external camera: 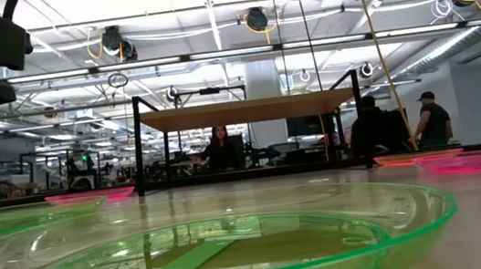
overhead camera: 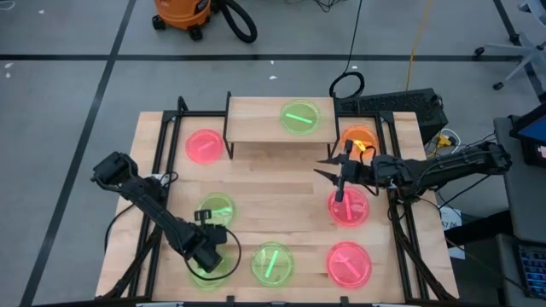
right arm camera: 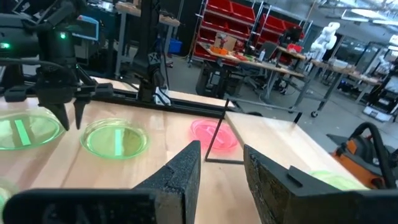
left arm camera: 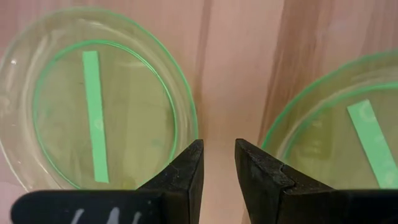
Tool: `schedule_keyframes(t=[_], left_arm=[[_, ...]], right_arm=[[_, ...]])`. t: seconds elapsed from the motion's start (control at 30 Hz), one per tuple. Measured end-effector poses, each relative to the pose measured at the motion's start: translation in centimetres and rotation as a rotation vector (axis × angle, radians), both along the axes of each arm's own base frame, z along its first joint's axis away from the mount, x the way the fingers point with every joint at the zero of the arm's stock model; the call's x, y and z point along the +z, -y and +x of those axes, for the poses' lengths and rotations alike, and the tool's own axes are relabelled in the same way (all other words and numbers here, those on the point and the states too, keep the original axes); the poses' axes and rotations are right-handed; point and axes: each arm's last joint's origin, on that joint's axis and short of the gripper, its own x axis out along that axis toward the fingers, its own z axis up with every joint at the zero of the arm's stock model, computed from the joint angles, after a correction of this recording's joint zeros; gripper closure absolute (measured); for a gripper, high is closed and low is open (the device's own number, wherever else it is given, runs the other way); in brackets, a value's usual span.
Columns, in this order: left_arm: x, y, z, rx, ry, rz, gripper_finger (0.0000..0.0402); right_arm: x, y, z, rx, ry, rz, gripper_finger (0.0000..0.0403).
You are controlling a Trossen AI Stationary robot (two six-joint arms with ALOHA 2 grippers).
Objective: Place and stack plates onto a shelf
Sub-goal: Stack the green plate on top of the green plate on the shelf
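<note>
Plates of small round translucent plastic lie spread over the wooden tabletop (overhead camera: 256,183). Far left: a pink plate (overhead camera: 205,146) beside the shelf. Front left: left gripper (overhead camera: 207,256) hovers above a neon green plate (overhead camera: 210,265), fingers (left arm camera: 186,168) a narrow gap apart, holding nothing. Centre: a green streaked plate (overhead camera: 272,263) at front; behind it the light-wood shelf on black legs (overhead camera: 256,119) carries one green plate (overhead camera: 299,117). Right: right gripper (overhead camera: 328,168) points left across the table, fingers narrowly parted, empty, near an orange plate (overhead camera: 359,138).
</note>
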Motion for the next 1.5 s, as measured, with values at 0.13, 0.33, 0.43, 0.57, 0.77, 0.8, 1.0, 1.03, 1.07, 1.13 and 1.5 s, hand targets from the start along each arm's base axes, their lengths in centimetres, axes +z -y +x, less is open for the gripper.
schedule_keyframes(t=[0.13, 0.33, 0.43, 0.57, 0.77, 0.8, 1.0, 1.03, 1.07, 1.13, 1.5], left_arm=[[-0.1, 0.0, 0.0, 0.015, 0.006, 0.010, 0.0303], [-1.5, 0.2, 0.2, -0.001, -0.035, 0.049, 0.0303], [-2.3, 0.2, 0.3, -0.011, -0.063, 0.070, 0.0303], [-2.6, 0.2, 0.4, -0.027, -0.065, 0.098, 0.0303], [-2.7, 0.0, 0.6, -0.027, -0.051, 0.118, 0.0313], [-2.7, 0.0, 0.6, -0.029, -0.052, 0.120, 0.0321], [-2.6, -0.1, 0.5, -0.030, -0.060, 0.133, 0.0391], [-2.6, -0.1, 0.4, -0.030, -0.065, 0.139, 0.0394], [-2.6, -0.2, 0.4, -0.031, -0.070, 0.143, 0.0395], [-2.5, -0.3, 0.2, -0.033, -0.086, 0.155, 0.0397], [5.1, -1.6, 2.2, -0.140, 0.088, 0.380, 0.0399]], right_arm=[[-0.3, 0.0, 0.0, -0.003, -0.021, 0.020, 0.0298], [-0.4, 0.0, 0.0, -0.006, -0.034, 0.049, 0.0298], [-0.5, 0.0, -0.1, -0.008, -0.033, 0.066, 0.0298], [-0.5, 0.0, -0.1, -0.008, -0.032, 0.068, 0.0298], [-0.5, 0.0, -0.1, -0.010, -0.027, 0.090, 0.0298], [-0.5, 0.0, -0.1, -0.010, -0.027, 0.090, 0.0298], [-0.5, 0.0, -0.1, -0.010, -0.029, 0.091, 0.0298], [-0.5, 0.0, -0.1, -0.010, -0.029, 0.091, 0.0298], [-0.5, 0.0, -0.1, -0.010, -0.029, 0.091, 0.0298], [-0.5, 0.0, -0.1, -0.010, -0.029, 0.091, 0.0298], [-0.5, 0.0, -0.1, -0.006, -0.036, 0.061, 0.0298]])
